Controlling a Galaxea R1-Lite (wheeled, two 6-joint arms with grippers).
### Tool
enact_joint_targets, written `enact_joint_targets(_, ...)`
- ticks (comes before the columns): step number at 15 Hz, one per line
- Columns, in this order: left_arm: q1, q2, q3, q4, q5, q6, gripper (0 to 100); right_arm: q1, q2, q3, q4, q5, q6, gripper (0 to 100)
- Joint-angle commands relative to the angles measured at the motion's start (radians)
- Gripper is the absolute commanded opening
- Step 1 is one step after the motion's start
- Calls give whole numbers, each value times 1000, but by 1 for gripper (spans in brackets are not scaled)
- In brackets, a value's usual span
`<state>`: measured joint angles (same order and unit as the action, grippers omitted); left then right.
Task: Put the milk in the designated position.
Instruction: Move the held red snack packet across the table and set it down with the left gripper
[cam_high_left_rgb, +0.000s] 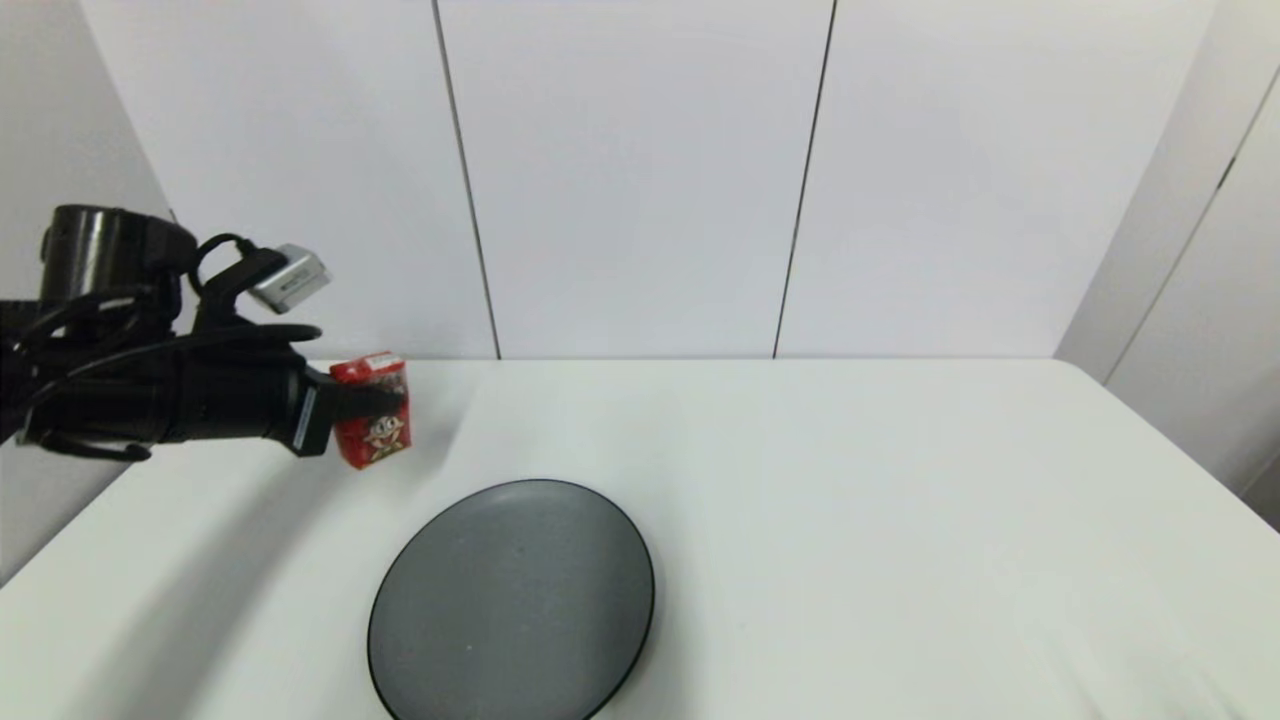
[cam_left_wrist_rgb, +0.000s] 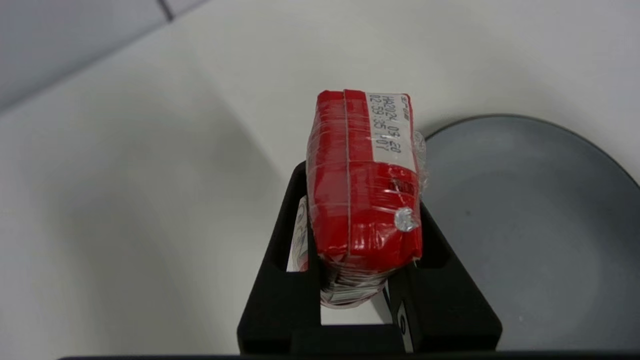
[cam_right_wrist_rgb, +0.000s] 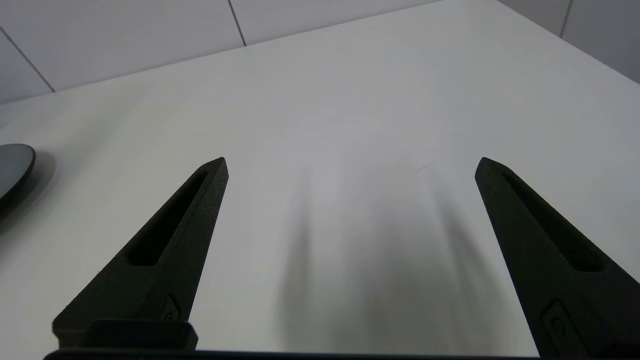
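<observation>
The milk (cam_high_left_rgb: 372, 410) is a small red boxy carton w/ a cartoon child's face on its front, a white strip w/ a printed date code on top, and clear crinkled film around it (cam_left_wrist_rgb: 364, 175). It sits clamped between the two black fingers of the left tool (cam_high_left_rgb: 375, 400), which grips its sides; carton upright, slightly tilted, over the far left of the white tabletop (cam_high_left_rgb: 900, 500), just behind and left of the dark grey plate (cam_high_left_rgb: 512, 602). Its base hangs clear of the tabletop. Right tool (cam_right_wrist_rgb: 350, 165) hangs over bare tabletop, fingers spread wide, holding nothing; plate edge (cam_right_wrist_rgb: 15, 167) shows off to one side.
</observation>
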<state>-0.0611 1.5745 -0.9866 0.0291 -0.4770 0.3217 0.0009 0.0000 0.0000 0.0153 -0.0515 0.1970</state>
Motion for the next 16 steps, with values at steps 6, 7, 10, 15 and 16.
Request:
enact_joint_targets(6,40,-238,666,-644,176,-220,0,1,2,0,0,-1,1,100)
enact_joint_targets(7,38,-228,695,-672,176,-225,0,1,2,0,0,-1,1,100)
enact_joint_targets(10,38,-186,726,-715,173,-225,0,1,2,0,0,-1,1,100)
enact_joint_targets(15,38,-129,766,-769,172,-225,0,1,2,0,0,-1,1,100)
enact_joint_targets(16,38,-117,769,-787,172,-224,0,1,2,0,0,-1,1,100)
